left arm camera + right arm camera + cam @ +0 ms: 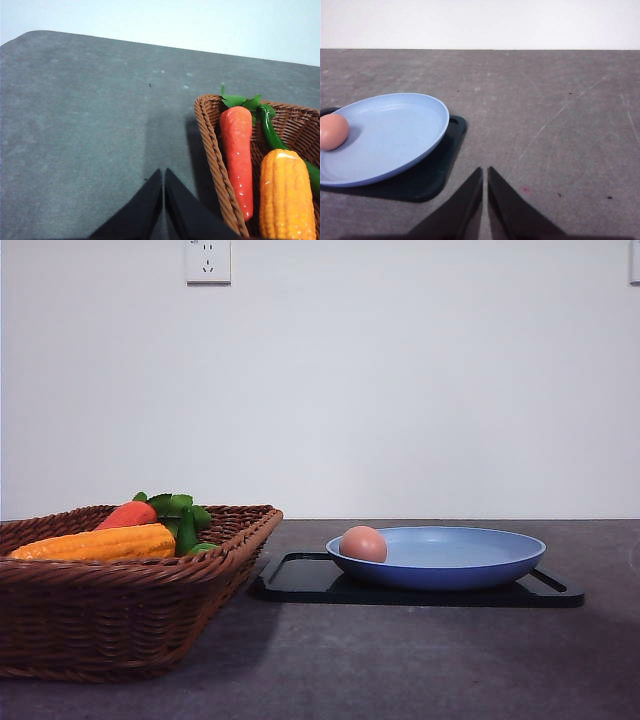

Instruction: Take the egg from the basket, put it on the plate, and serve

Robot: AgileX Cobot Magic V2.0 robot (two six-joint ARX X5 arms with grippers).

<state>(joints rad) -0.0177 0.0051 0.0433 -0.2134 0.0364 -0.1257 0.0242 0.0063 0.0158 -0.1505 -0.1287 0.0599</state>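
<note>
Wicker basket (120, 585) at the table's left holds a carrot (127, 514) and corn cob (97, 543), while the egg (363, 543) already sits in the blue plate (470, 565), itself resting on a black tray (310, 582) to the right. Both the left gripper (163, 176) and right gripper (485, 174) hover over bare table, jaws closed on nothing. With the egg loose near the plate's left rim, any tilt or jolt while serving would likely roll it off.

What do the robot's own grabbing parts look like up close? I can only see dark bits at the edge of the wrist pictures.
Each tool ends in two matte black fingers that taper to sharp points, like a slim beak. The left tool and the right tool look alike: plain black, smooth, with no markings, stickers or cables visible. The arms behind them are out of frame, so their look cannot be told.
</note>
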